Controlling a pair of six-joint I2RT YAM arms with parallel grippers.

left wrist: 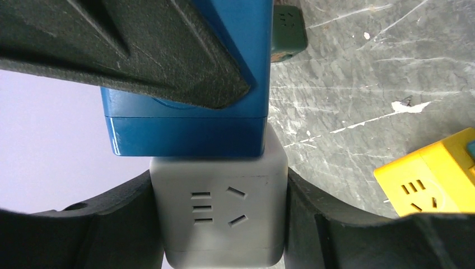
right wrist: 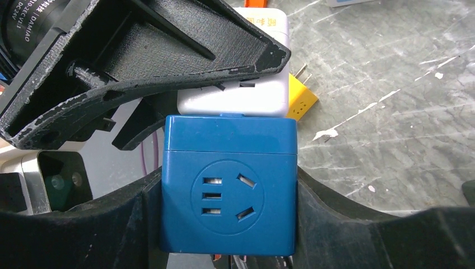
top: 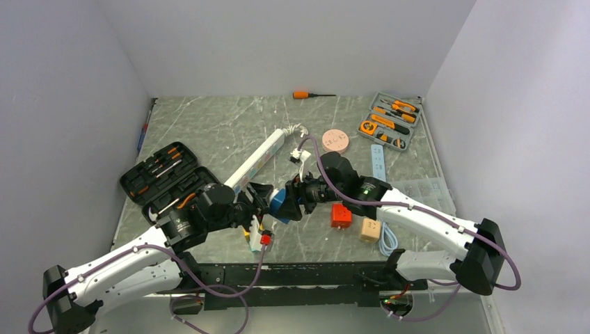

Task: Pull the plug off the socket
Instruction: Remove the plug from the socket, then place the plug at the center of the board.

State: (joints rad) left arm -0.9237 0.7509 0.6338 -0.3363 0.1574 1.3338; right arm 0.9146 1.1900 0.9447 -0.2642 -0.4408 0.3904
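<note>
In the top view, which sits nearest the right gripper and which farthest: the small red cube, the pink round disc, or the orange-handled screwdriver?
1. Small red cube, just right of the right gripper.
2. Pink round disc, farther back, behind the gripper.
3. Orange-handled screwdriver, right at the back.

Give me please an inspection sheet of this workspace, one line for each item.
Surface: grey white-veined tabletop.
Job's things: blue cube plug joined to white cube socket.
Clutter: black tool case, grey tool tray, orange screwdriver, pink disc, power strip, orange cube, tan cube.
Grippers: left claw shut on white cube socket; right claw shut on blue cube plug.
Cables: purple cables along both arms.
Surroundings: plain white walls.
</note>
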